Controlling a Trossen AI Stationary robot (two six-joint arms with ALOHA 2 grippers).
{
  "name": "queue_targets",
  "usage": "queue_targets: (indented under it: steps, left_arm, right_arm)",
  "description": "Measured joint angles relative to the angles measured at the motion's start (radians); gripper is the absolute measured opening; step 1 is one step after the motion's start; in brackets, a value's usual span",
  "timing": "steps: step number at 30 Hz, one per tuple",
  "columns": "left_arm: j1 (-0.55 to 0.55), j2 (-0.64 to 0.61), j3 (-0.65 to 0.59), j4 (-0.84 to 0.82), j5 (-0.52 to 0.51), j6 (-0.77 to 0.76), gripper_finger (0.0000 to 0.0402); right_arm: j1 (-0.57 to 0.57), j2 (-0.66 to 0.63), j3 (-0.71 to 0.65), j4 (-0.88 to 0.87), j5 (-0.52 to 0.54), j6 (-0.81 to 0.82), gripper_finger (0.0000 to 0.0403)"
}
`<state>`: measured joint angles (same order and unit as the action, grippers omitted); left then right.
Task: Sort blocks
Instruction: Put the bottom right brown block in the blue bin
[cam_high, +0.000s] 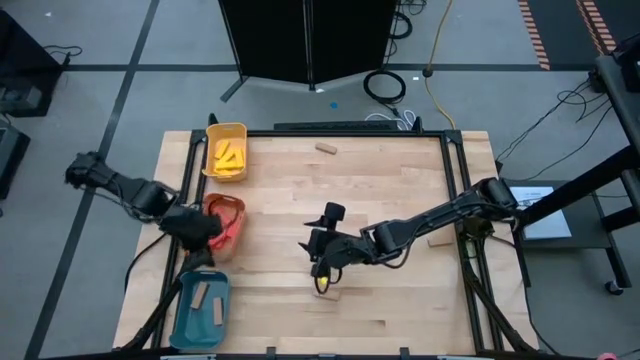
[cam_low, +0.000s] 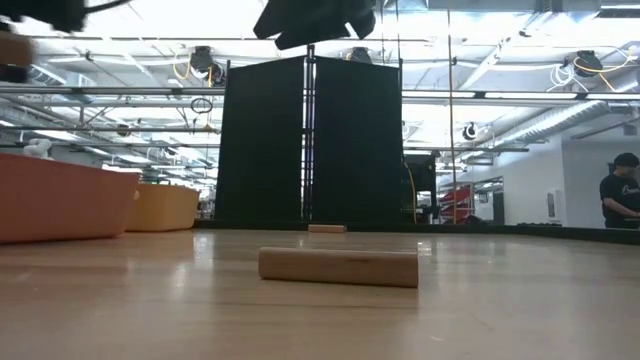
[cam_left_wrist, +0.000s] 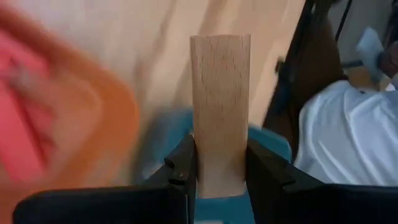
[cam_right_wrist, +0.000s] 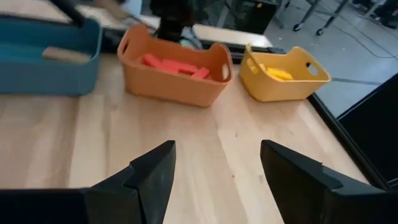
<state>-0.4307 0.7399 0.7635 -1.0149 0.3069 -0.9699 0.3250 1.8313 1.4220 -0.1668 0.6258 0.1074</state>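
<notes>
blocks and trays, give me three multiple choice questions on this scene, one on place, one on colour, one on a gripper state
1. Where is the left gripper?
A. over the yellow tray
B. between the orange tray and the teal tray
C. at the table's far right edge

2. What colour are the blocks in the orange tray?
A. red
B. tan
C. yellow

3. What is the left gripper doing?
A. open and empty
B. shut on a tan block
C. shut on a red block

Answers:
1. B, the high view shows it at the table's left side, between the orange tray and the teal tray.
2. A, the right wrist view shows red blocks inside it.
3. B, the left wrist view shows a tan block clamped between its fingers.
</notes>
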Motion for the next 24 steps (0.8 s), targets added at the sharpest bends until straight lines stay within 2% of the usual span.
queue_targets:
  steps: [3, 7, 12, 17, 21, 24]
  left_arm:
    - [-0.149, 0.005, 0.0, 0.009, -0.018, -0.184, 0.0086]
    - [-0.342, 0.045, 0.0, 0.013, -0.121, -0.404, 0.0086]
    - [-0.532, 0.162, 0.0, 0.062, -0.146, -0.581, 0.0086]
    - [-0.634, 0.313, 0.0, 0.198, -0.157, -0.589, 0.0086]
    - [-0.662, 0.41, 0.0, 0.196, -0.157, -0.546, 0.0086]
    - [-0.672, 0.456, 0.0, 0.196, -0.151, -0.468, 0.0101]
  right_arm:
    - [-0.02, 0.0, 0.0, 0.03, 0.0, 0.0, 0.0228]
    - [-0.032, 0.0, 0.0, 0.028, -0.003, 0.024, 0.0228]
    - [-0.032, 0.0, 0.0, 0.03, -0.003, 0.071, 0.0228]
    - [-0.032, 0.0, 0.0, 0.043, -0.003, 0.164, 0.0228]
    - [-0.03, 0.0, 0.0, 0.063, -0.003, 0.249, 0.0228]
    - [-0.021, 0.0, 0.0, 0.082, -0.003, 0.296, 0.0228]
